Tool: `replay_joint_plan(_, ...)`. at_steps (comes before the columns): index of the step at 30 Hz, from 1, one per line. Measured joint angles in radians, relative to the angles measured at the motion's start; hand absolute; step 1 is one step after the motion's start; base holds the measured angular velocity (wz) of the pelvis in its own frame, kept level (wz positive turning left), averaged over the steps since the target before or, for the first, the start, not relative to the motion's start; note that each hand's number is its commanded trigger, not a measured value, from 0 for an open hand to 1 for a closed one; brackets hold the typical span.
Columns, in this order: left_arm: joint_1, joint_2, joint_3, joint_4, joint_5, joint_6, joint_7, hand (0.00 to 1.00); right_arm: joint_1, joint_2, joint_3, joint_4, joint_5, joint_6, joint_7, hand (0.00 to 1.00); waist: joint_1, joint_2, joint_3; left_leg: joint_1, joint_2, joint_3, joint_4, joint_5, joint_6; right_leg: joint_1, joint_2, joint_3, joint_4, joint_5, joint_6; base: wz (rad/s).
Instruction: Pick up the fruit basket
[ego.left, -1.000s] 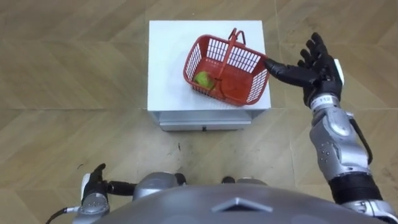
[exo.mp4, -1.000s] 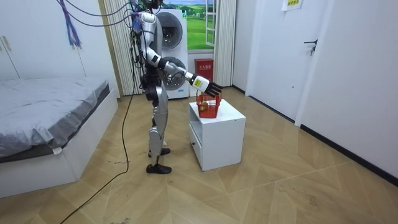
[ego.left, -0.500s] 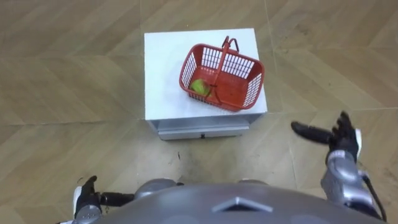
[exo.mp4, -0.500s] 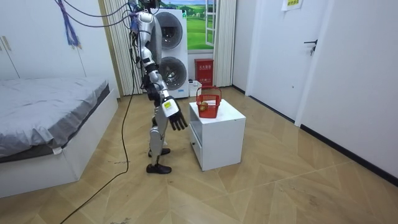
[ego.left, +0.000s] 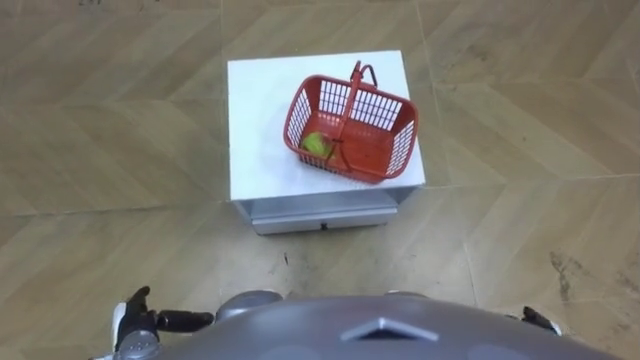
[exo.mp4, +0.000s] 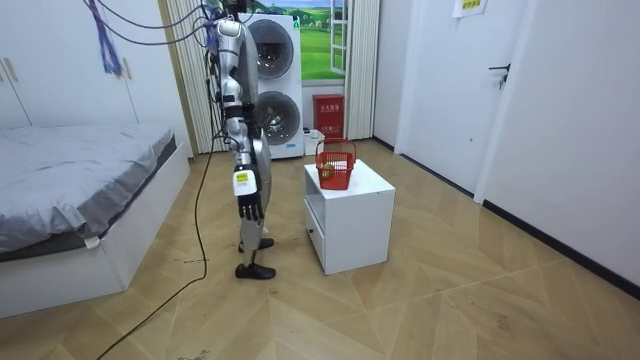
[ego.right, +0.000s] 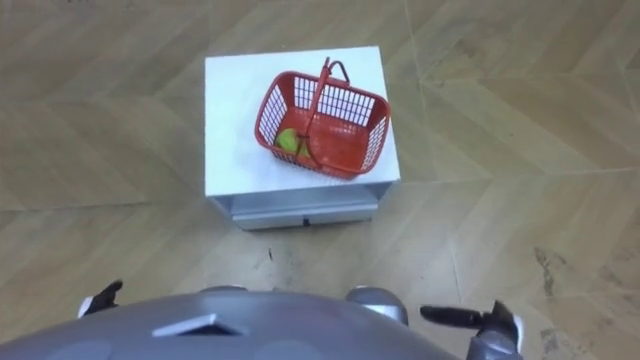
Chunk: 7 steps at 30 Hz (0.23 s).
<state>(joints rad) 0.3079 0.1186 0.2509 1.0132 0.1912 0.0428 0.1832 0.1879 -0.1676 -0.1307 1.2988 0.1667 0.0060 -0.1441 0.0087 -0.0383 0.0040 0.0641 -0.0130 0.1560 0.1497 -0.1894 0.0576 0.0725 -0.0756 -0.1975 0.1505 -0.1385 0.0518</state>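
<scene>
Resting on white cabinet (ego.left: 258, 125), red basket (ego.left: 403, 147), green fruit (ego.left: 318, 145) inside

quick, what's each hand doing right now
left hand: open, holding nothing
right hand: open, holding nothing
the fruit basket sits on the white cabinet, with neither hand on it

A white boxy table (exo.mp4: 346, 232) stands on herringbone wood floor (exo.mp4: 450, 300). Behind it are stacked white washing machines (exo.mp4: 283, 60); a grey-covered bed (exo.mp4: 80, 190) lies well apart.
</scene>
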Motion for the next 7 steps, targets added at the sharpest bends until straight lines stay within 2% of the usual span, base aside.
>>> replay_joint_plan(4, -0.003, -0.002, 0.002, 0.018, 0.075, 0.022, -0.019, 0.00, -0.011, 0.000, -0.001, 0.016, -0.074, 0.037, 0.059, 0.00, -0.001, 0.003, -0.0005, 0.000, 0.000, -0.005, 0.002, -0.001, -0.001, 0.010, 0.000, 0.000, 0.000, 0.000, 0.000, 0.00)
replay_joint_plan(7, -0.008, -0.009, 0.001, 0.029, 0.129, 0.023, -0.031, 0.00, -0.034, 0.000, 0.000, 0.015, -0.124, 0.039, 0.093, 0.00, 0.000, 0.004, -0.0015, 0.001, 0.001, -0.006, 0.007, -0.004, -0.001, 0.009, 0.000, -0.001, 0.000, -0.001, 0.000, 0.00)
